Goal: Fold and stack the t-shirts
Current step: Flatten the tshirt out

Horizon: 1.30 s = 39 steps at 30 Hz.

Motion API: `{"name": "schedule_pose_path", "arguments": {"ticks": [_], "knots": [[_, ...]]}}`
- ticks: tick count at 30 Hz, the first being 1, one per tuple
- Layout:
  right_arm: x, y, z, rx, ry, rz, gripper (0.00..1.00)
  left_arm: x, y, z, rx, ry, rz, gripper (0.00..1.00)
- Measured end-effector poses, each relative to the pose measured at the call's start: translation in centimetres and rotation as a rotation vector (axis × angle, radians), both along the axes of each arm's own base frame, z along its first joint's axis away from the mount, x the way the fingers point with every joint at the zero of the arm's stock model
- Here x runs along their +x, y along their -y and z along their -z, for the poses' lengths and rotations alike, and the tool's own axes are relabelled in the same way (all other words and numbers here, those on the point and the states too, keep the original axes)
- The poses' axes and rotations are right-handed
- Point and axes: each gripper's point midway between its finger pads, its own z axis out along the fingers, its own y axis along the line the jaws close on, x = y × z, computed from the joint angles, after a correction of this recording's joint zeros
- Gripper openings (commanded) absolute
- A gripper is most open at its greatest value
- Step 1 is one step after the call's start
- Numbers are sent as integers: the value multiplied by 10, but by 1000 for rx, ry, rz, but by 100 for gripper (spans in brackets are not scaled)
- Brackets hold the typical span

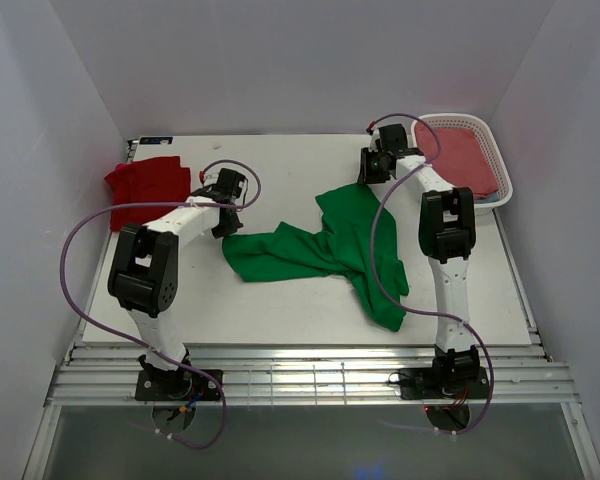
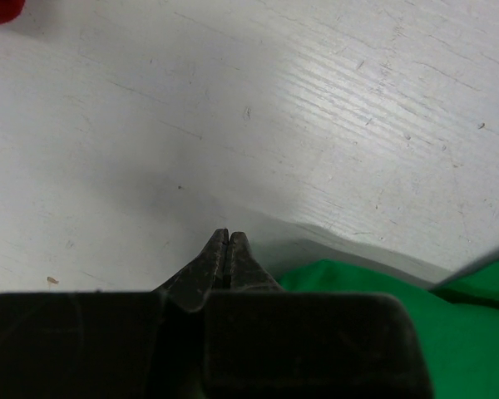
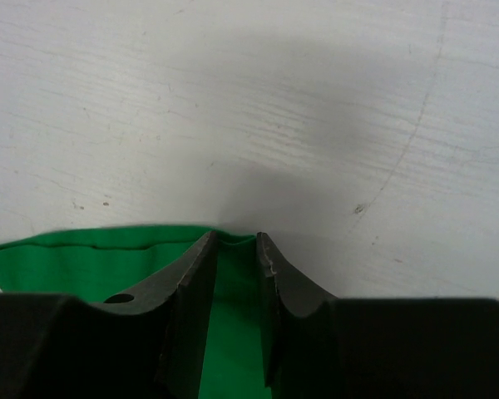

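The bright green t-shirt (image 1: 330, 250) lies crumpled and spread across the middle of the table. The deep red t-shirt (image 1: 148, 185) lies folded at the back left; a corner of it shows in the left wrist view (image 2: 0, 10). My left gripper (image 1: 230, 218) sits low at the green shirt's left end. Its jaws (image 2: 227, 235) are shut with nothing seen between them, and green cloth (image 2: 374, 287) lies just to their right. My right gripper (image 1: 368, 175) is at the shirt's back edge. Its jaws (image 3: 233, 241) stand a little apart, with the green edge (image 3: 83, 258) between them.
A white basket (image 1: 500, 170) at the back right holds a folded dull red cloth (image 1: 460, 158). White walls close in the table on three sides. Purple cables loop from both arms. The metal rail runs along the near edge.
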Motion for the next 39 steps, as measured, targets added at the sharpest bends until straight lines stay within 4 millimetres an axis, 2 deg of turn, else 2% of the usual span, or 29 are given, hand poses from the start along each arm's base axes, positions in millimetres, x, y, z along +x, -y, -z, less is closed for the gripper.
{"name": "schedule_pose_path", "arguments": {"ticks": [4, 5, 6, 7, 8, 15, 17, 19, 21, 24, 25, 29, 32, 35, 39], "knots": [[-7, 2, 0, -5, -11, -1, 31, -1, 0, 1, -1, -2, -3, 0], [-8, 2, 0, -7, -13, -2, 28, -1, 0, 1, -1, -2, -3, 0], [-9, 2, 1, -12, -13, -6, 17, -1, 0, 0, -1, -1, -3, 0], [-10, 2, 1, -18, -13, -12, 10, -1, 0, 0, -1, -1, -3, 0], [-11, 3, 3, -23, -15, -14, 8, -1, 0, 0, -1, -1, -3, 0], [-13, 4, 1, -36, -17, 0, 8, 1, -5, -5, 23, 5, -4, 0], [-16, 8, -1, -61, -29, 12, 8, 8, -8, -17, 33, 25, -5, 0], [-20, 13, -8, -89, -44, 24, 8, 19, -13, -38, 31, 65, -10, 0], [-20, 17, -27, -104, -38, 32, 8, 35, -21, -69, 21, 140, -26, 0], [-11, 25, -88, -103, 55, 58, 8, 52, -35, -132, 11, 283, -47, 0], [-11, 31, -124, -96, 110, 73, 8, 54, -40, -159, 8, 344, -52, 0], [-30, 55, -256, -68, 339, 140, 8, 53, -45, -233, -9, 520, -36, 0], [-67, 72, -361, -26, 540, 187, 8, 46, -45, -274, -24, 615, -13, 0], [-117, 82, -443, 22, 705, 212, 8, 34, -44, -302, -41, 679, 9, 0], [-184, 87, -510, 86, 853, 205, 8, 12, -43, -337, -69, 759, 43, 0]]}}
